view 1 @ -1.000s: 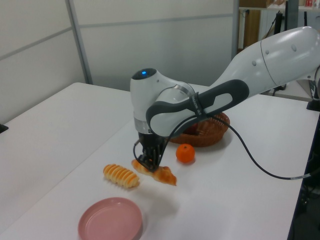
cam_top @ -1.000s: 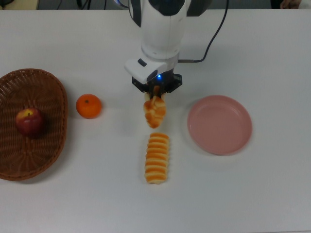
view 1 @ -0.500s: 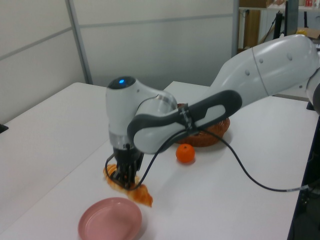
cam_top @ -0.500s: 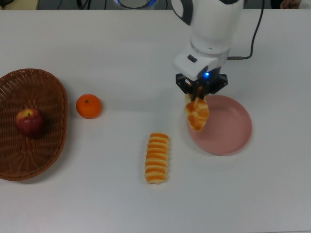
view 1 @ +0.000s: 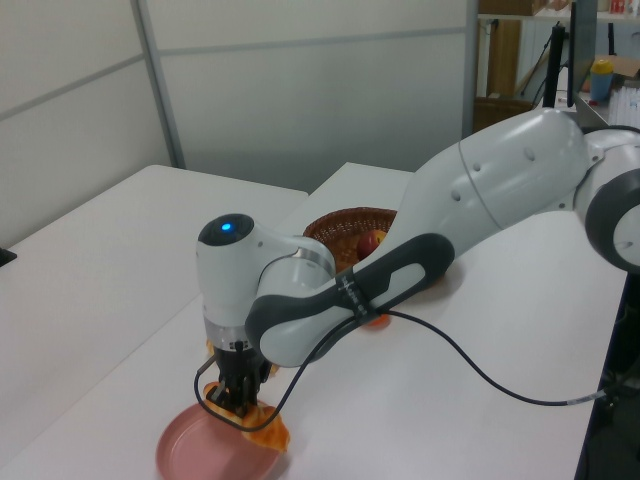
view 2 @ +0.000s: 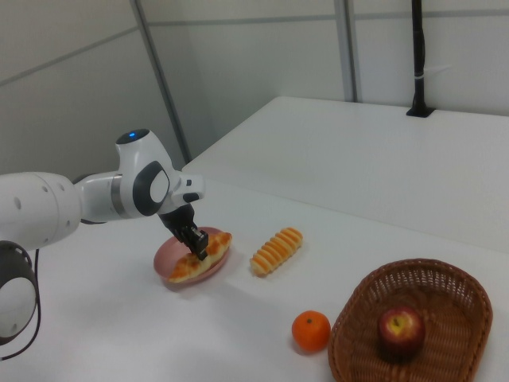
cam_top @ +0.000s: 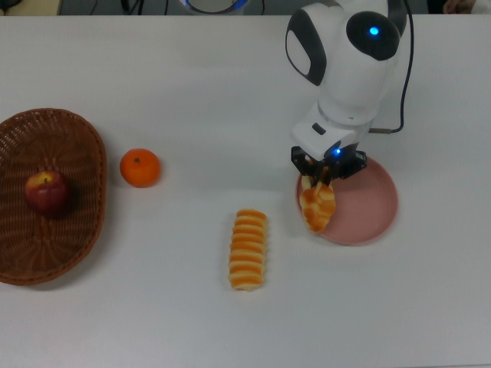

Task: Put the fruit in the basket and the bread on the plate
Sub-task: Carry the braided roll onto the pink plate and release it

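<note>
White tabletop with a pale pink plate [cam_top: 368,207] taken as landmark. Above the plate's edge nearest the basket, the gripper [cam_top: 321,175] of a white Franka arm, fingers clamped on the middle of the braided leaf-shaped pastry [cam_top: 317,207]. Pastry held roughly level and slanting across that rim, partly over the plate's floor, partly out past the edge; whether touching the plate, cannot tell. In the right view, pastry [view 2: 200,255] lying low along the plate, looking close to resting.

Just beside the plate, toward the basket: the ridged loaf [cam_top: 248,248] on the bare table, untouched. Farther the same way, well apart from the plate: the orange mandarin [cam_top: 140,167], also on the table. Farthest from the plate: the oval wicker basket [cam_top: 80,222], with the dark red apple [cam_top: 47,191] already inside.

Judged stage: placing the first bread; loaf and mandarin not yet done.

Risks: released here, may come to rest partly on the raised rim, since part of its length lies near the edge. Pressed lower, possibly levering or sliding the light plate. Sideways correction, perhaps dragging the pastry against the rim and twisting it in the grip.
</note>
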You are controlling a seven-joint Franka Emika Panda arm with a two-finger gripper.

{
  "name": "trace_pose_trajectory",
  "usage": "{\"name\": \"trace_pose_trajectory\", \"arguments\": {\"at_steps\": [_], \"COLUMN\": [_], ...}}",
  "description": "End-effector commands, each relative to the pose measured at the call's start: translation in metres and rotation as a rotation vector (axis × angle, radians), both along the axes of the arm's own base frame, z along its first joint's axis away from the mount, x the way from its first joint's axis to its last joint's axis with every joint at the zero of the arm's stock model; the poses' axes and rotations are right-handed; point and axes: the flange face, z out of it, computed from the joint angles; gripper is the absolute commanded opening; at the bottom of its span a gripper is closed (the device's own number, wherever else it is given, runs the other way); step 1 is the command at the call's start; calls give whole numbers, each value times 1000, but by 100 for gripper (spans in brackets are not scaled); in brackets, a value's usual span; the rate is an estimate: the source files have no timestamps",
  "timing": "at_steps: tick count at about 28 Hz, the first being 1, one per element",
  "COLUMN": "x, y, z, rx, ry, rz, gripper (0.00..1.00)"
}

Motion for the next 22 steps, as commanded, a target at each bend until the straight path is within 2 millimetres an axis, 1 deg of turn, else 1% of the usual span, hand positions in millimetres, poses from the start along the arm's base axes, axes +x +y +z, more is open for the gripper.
{"name": "trace_pose_trajectory", "arguments": {"at_steps": [1,3,4,5,9,11,14,15,16,20,22], "x": [9,11,11,10,10,11,12,10,8,2,3], "y": [0,-3,-3,-3,-3,-10,-22,-29,-32,-38,-41], "z": [1,1,1,1,2,15,46,61,69,97,98], "rx": [-10,-11,-12,-14,-9,7,59,88,99,105,98], "ry": [-28,-29,-26,-25,-21,-25,-32,-20,-17,-27,-29], "rz": [-8,4,12,29,29,6,-42,-66,-76,-86,-90], "gripper": [38,65,81,100,100,100,100,100,100,100,100]}}
